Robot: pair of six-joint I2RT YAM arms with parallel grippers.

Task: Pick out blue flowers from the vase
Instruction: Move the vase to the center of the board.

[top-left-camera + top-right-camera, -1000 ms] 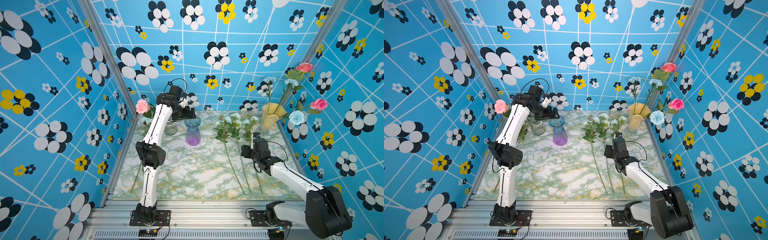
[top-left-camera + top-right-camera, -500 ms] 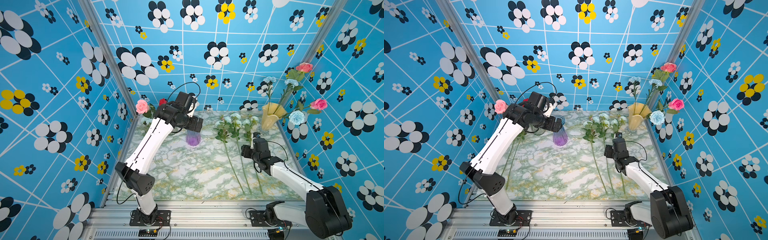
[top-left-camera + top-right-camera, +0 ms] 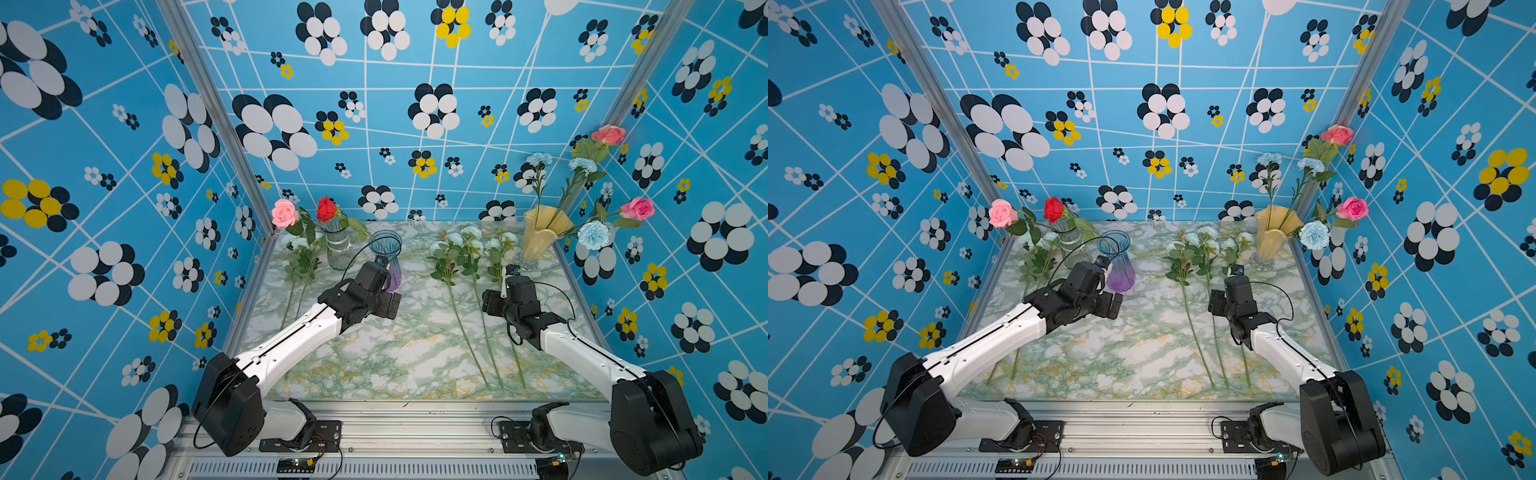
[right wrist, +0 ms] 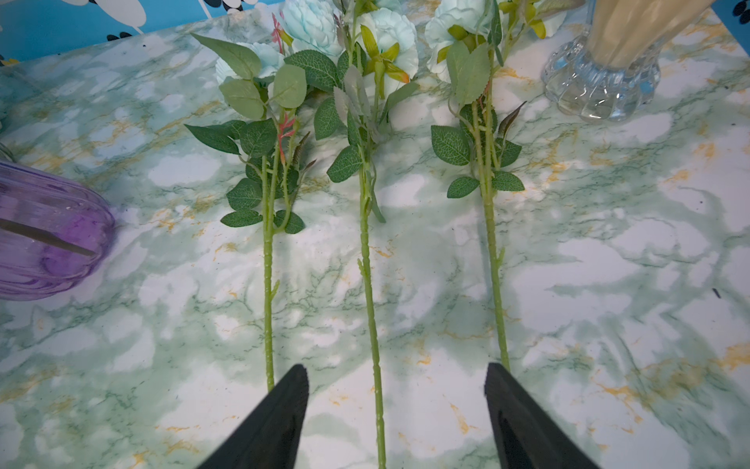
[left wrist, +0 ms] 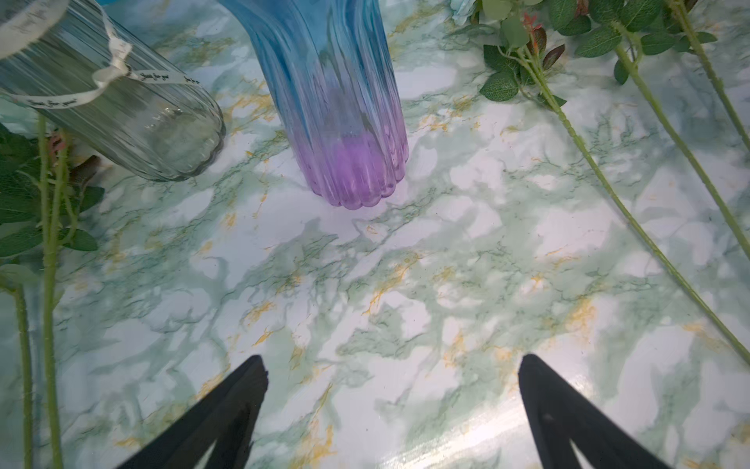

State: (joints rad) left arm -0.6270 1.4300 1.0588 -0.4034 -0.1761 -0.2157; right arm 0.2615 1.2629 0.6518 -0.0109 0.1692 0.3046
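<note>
A yellow vase point(image 3: 540, 232) stands at the back right and holds pale blue flowers point(image 3: 593, 235) and pink roses point(image 3: 638, 208). Three more blue flowers point(image 4: 312, 24) lie side by side on the marble table, stems toward the front. My right gripper point(image 4: 395, 367) is open low over them, and the middle stem point(image 4: 367, 284) runs between its fingers, not gripped. My left gripper point(image 5: 391, 361) is open and empty over bare marble, just in front of the blue-purple vase point(image 5: 349, 122). Both top views show it beside that vase point(image 3: 388, 257).
A clear glass vase point(image 3: 338, 245) at the back left holds a red rose point(image 3: 326, 209) and a pink rose point(image 3: 285, 212). Two pale flowers point(image 3: 297, 243) lie by the left wall, stems toward the front. Patterned blue walls enclose the table on three sides.
My left arm has come down from the mouth of the blue-purple vase to a low pose in front of it. The right arm has not moved.
</note>
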